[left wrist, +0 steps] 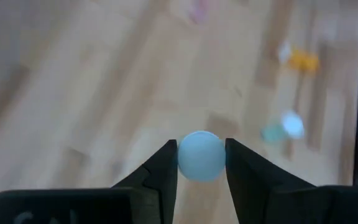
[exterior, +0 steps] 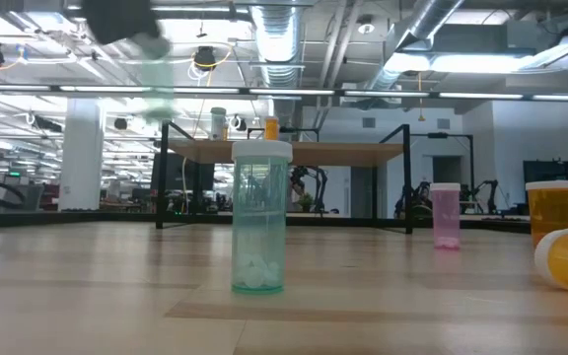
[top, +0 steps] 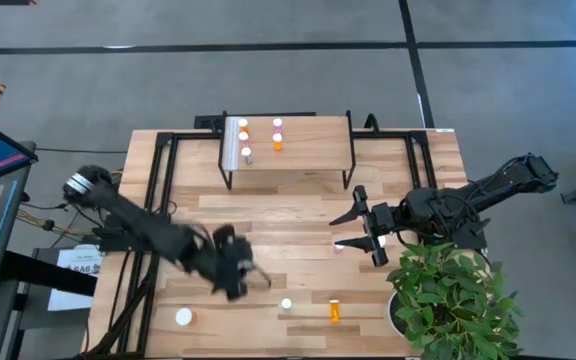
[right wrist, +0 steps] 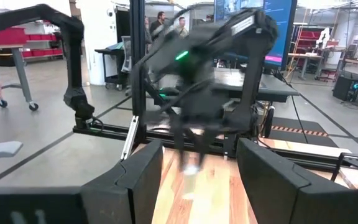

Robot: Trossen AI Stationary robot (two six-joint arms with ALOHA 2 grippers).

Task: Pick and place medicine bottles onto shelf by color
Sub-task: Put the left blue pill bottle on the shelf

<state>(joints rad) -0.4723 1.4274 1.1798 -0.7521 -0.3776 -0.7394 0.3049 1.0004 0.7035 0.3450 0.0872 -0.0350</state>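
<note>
Your bench [top: 298, 230] carries the shelf [top: 313, 150] at upper centre of the high view, five bottles already on it. Your left gripper [top: 236, 272], lower left of centre, has its fingers clamped on a pale bottle [left wrist: 200, 155] by the cap (a narrow hold); a fast swing could twist it loose. Right gripper [top: 363, 232] waits with its fingers spread, well clear of the pink bottle [top: 339, 246].
</note>
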